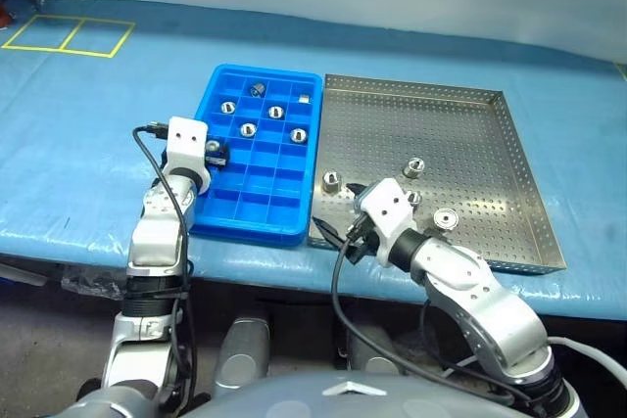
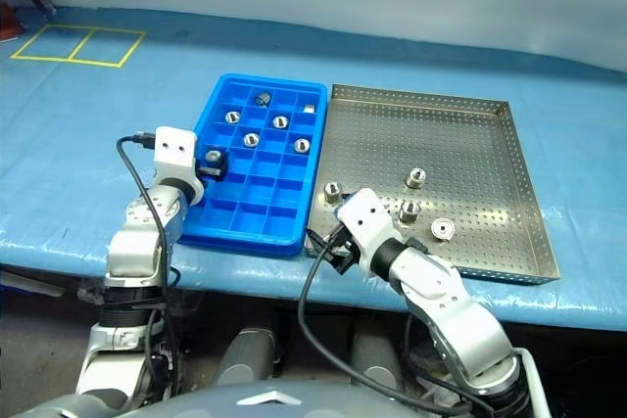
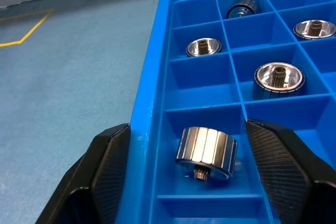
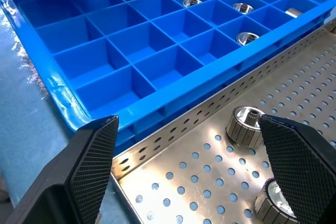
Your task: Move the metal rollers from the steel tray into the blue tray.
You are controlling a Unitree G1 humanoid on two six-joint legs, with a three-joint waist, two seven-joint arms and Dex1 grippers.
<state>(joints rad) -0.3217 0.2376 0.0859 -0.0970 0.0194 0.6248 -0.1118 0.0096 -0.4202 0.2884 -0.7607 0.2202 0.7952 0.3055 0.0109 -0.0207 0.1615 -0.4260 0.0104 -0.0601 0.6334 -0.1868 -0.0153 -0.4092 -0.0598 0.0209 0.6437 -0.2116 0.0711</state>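
The blue tray [image 1: 257, 205] lies left of the steel tray [image 1: 460, 129], their sides touching. Several metal rollers [image 1: 414, 165] stand in the steel tray's near half. Several more [image 1: 276, 112] sit in the blue tray's far compartments, beside a small whitish piece [image 1: 305, 98]. My left gripper [image 1: 217, 154] is open at the blue tray's left rim. A roller [image 3: 206, 153] lies tilted in the compartment between its fingers, untouched by them. My right gripper [image 4: 189, 121] is open, low over the steel tray's near-left corner, and a roller [image 4: 245, 125] stands just ahead of it.
Both trays rest on a table under a blue cover [image 1: 88, 144]. Yellow tape squares [image 1: 69, 36] mark its far left. The table's front edge [image 1: 245, 276] runs just below the trays. Black cables [image 1: 157, 159] loop off both wrists.
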